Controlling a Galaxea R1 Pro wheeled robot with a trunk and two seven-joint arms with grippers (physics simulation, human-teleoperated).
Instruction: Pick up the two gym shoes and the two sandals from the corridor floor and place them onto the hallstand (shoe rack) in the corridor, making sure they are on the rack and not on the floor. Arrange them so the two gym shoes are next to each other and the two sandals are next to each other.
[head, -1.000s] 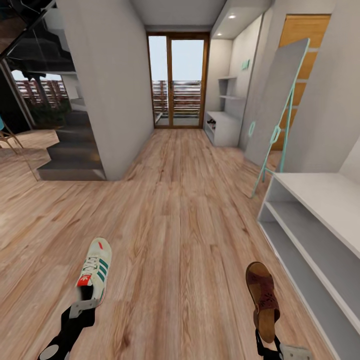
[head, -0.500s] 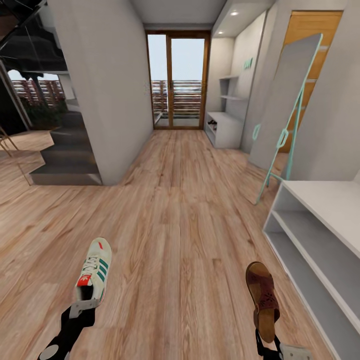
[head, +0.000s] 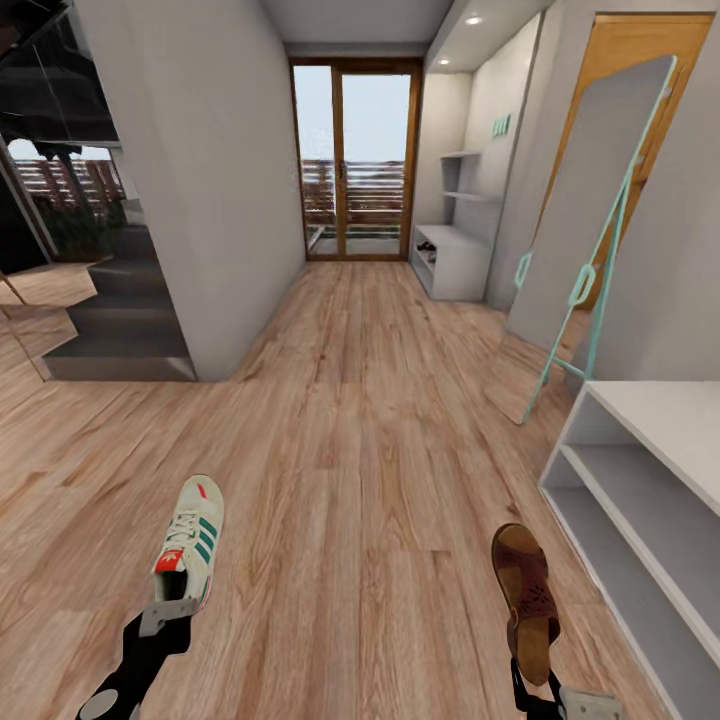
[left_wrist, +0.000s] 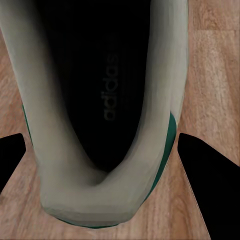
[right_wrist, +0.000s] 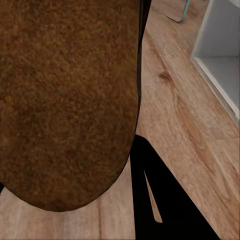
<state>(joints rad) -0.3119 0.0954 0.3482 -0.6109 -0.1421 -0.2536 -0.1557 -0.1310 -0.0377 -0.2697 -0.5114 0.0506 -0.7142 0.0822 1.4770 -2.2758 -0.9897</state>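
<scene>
Above corridor floor (head: 340, 420), green-striped gym shoe (head: 189, 543), brown sandal (head: 527, 597)

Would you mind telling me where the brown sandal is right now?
In the head view the sandal sits low on the right, held at its heel by the right gripper above the wood floor, just left of the grey shoe rack.

Home corridor: wood floor (head: 350, 400), stairs (head: 120, 320), leaning mirror (head: 585, 200) (teal-framed).
</scene>
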